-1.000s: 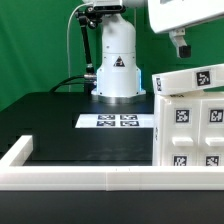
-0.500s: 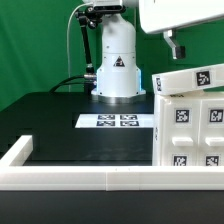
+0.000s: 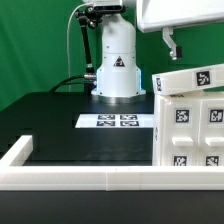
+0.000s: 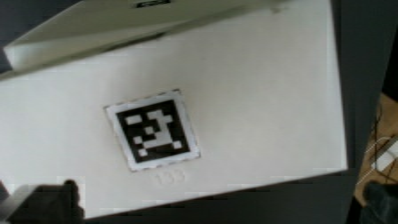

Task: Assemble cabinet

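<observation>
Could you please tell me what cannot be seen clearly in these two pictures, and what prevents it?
- Exterior view: the end effector is partly cut off by the right edge, so only one finger can be seen.
- Exterior view: the cabinet is cut off by the right edge, so its far side is hidden.
- Wrist view: close up; the tag is clear, but not which white part carries it.
</observation>
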